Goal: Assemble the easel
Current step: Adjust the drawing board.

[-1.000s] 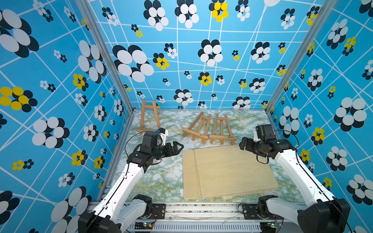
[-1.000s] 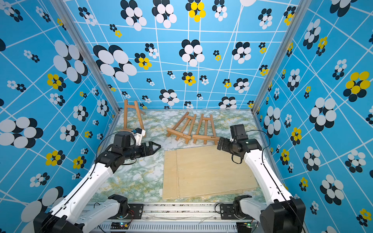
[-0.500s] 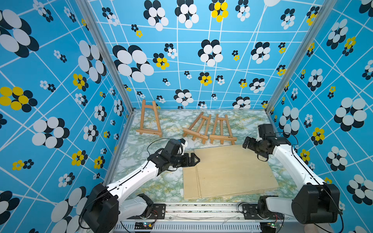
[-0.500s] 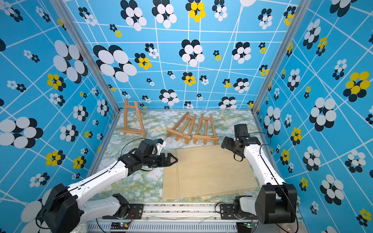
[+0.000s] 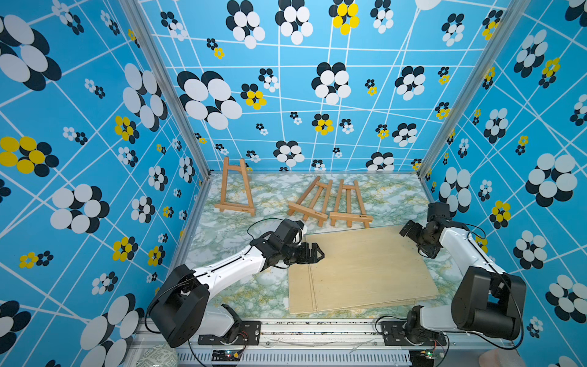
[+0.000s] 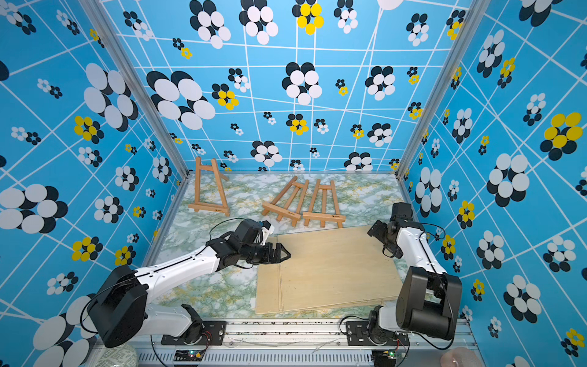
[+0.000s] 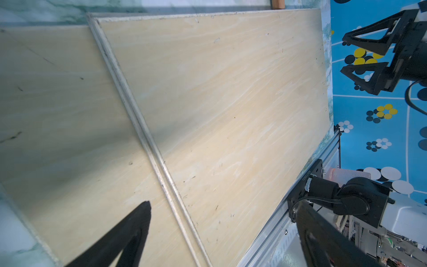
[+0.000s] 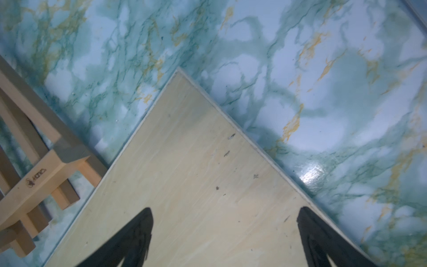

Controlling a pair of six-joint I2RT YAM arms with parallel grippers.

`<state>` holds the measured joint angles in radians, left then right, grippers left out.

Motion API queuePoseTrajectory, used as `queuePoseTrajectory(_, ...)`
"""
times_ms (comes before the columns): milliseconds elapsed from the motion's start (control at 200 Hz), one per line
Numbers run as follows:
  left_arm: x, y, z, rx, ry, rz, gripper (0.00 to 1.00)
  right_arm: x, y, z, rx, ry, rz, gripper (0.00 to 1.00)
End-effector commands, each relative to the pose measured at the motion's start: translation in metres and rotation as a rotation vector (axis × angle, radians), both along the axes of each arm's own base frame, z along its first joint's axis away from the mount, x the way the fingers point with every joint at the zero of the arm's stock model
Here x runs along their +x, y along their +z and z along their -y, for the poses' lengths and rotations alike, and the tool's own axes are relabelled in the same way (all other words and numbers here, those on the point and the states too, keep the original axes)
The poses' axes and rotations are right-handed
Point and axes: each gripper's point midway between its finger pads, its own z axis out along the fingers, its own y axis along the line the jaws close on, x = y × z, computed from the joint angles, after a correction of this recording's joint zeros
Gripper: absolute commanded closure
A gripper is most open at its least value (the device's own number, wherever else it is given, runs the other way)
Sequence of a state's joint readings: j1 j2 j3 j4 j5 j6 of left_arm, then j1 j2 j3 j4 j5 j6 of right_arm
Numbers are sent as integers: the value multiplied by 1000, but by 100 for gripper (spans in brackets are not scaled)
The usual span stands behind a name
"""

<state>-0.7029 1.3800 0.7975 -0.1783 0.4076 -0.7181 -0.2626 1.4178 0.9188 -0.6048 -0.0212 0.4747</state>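
Left claw (image 5: 317,253), jaws spread and empty, now hovers over the board's (image 5: 365,267) left edge, having withdrawn from the upright easel (image 5: 236,190) beyond the board. The right claw (image 5: 407,229) (likewise spread) is moving over the board's far right corner. The flat easels (image 5: 309,203) just behind the board probably come next.

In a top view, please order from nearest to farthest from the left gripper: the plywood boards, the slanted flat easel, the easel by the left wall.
1. plywood boards: under the left gripper.
2. slanted flat easel: behind it, mid-table.
3. easel by the left wall: far back corner.
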Motion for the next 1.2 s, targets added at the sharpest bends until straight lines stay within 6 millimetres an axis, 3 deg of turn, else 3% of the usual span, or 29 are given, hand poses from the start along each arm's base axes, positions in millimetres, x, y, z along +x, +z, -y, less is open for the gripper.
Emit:
queuePoseTrajectory(0, 5, 0, 8, 7, -12, -3, 0, 0, -16, 7, 8, -15, -24, 1)
queuePoseTrajectory(400, 10, -17, 14, 28, 0, -45, 1, 5, -38, 18, -7, -12, -74, 1)
queuePoseTrajectory(690, 10, -19, 17, 29, -3, -52, 2, 9, -54, -7, 147, 17, -87, 1)
queuePoseTrajectory(910, 7, -21, 16, 24, 3, -47, 2, 9, -46, -16, 187, 18, -47, 1)
queuePoseTrajectory(1200, 2, -30, 2, 59, 33, -39, 2, 11, -34, -48, 232, 79, -20, 1)
